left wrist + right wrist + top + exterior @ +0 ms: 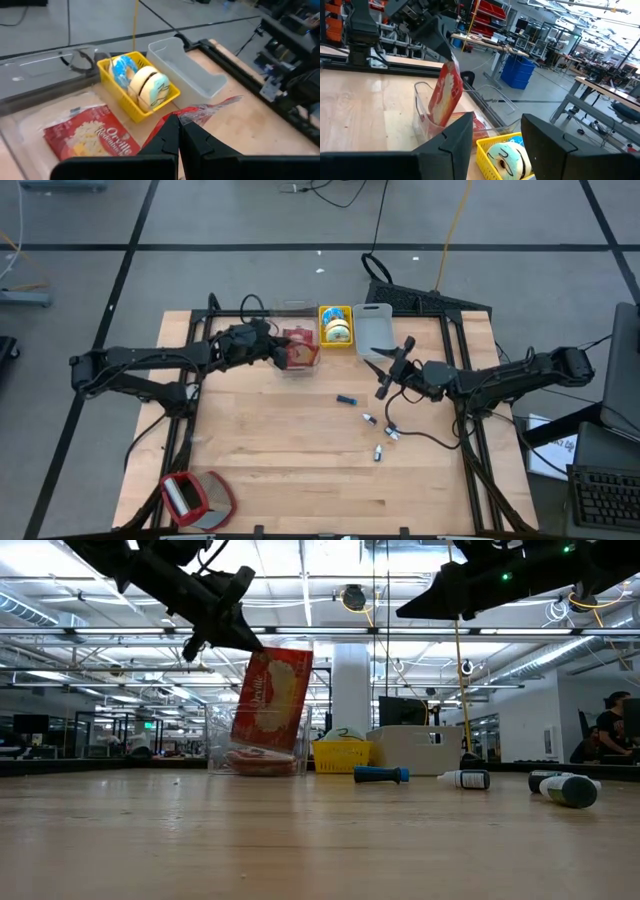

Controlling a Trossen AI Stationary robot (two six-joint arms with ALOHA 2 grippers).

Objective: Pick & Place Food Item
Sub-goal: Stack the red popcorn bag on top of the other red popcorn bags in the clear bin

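Now the left pincer (283, 352) is closed tight on the top edge of a red popcorn bag (271, 698), and the bag hangs tilted under it, with its lower end inside a clear bin (296, 313) at the far side of the bench (290, 470). In the low view the bag leans, its bottom close to a second red bag (262, 762) that lies flat on the floor of the bin. In the left wrist view this second bag (90, 138) shows a popcorn picture and white letters, and the two fingers (167, 137) press together on the crinkled foil of the held bag. Just beside the bin stands a yellow basket (335, 326) with round packaged items in it, and beside the basket stands an empty grey tray (372, 328). The right pincer (393, 368) hovers above the bench near the tray, half open and holding nothing. On the bench near it lie a blue marker (346, 398) and a few small bottles (379, 451), apart from each other. At the near left corner of the bench rests a red container (196, 498). In the low view a person (609, 727) sits far behind the bench, at the right.
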